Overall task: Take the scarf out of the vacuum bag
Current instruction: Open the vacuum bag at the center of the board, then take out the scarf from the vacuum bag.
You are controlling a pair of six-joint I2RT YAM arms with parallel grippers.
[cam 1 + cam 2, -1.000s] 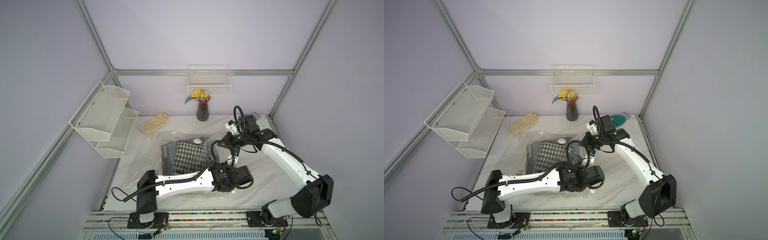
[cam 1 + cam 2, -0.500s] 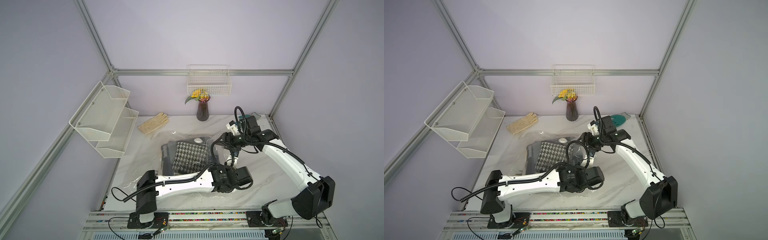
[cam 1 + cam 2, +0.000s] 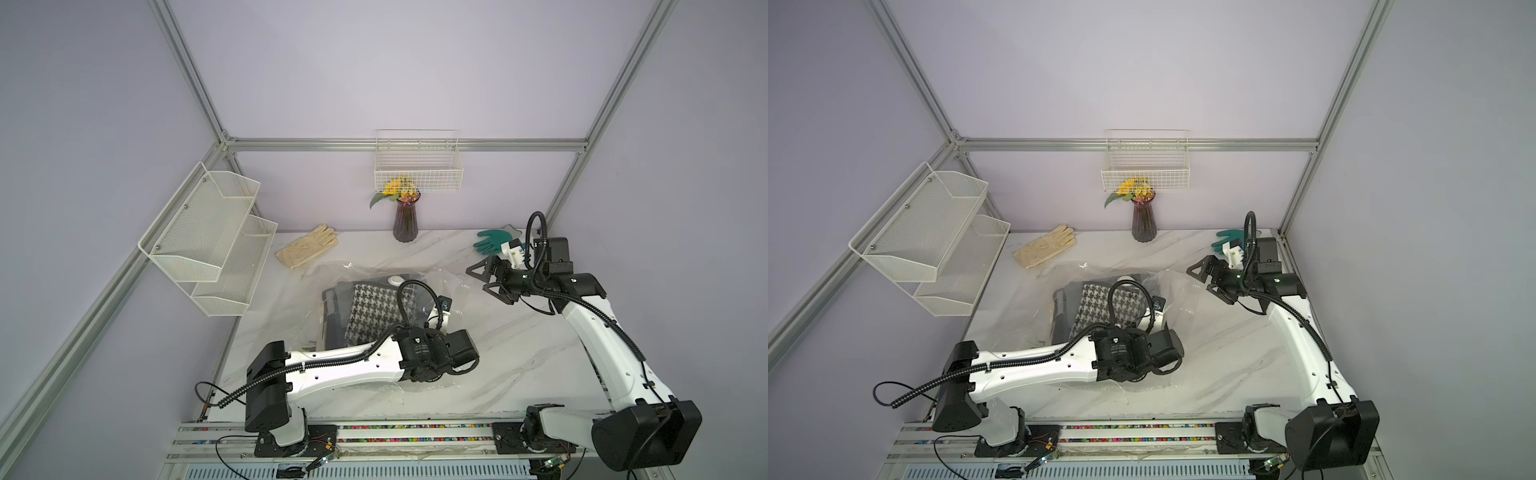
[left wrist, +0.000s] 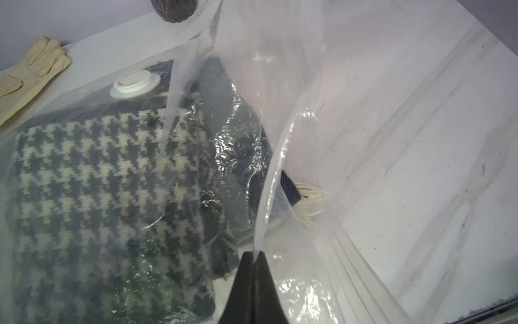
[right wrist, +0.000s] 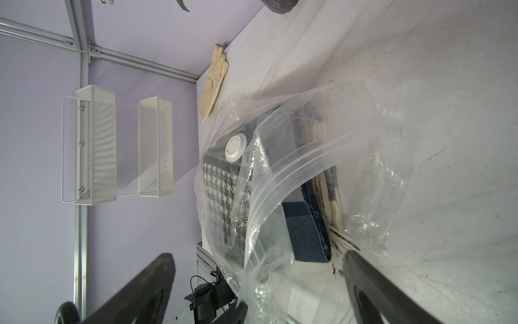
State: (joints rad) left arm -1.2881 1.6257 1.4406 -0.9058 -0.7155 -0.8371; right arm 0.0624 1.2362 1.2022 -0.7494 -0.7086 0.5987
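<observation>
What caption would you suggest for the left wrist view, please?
Left pincer shut on the vacuum bag rim, houndstooth scarf inside.

White arm links (image 3: 345,370), black joints (image 3: 419,353), ribbed black cables (image 3: 226,400); wrist label (image 3: 417,349), perhaps text.

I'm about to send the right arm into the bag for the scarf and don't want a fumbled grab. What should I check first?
1. Rim held: ok; the left gripper is shut, its fingers pinching the vacuum bag edge.
2. Mouth open: ok; the zip strip arches up.
3. Reaching hand free: ok; the right gripper is open, empty and facing the mouth.
4. Is the scarf out: not ok; it lies inside the bag.
5. Graspable part near the mouth: ok; the fringe shows at the opening.
6. Room to enter without snagging plastic: cannot tell.
</observation>
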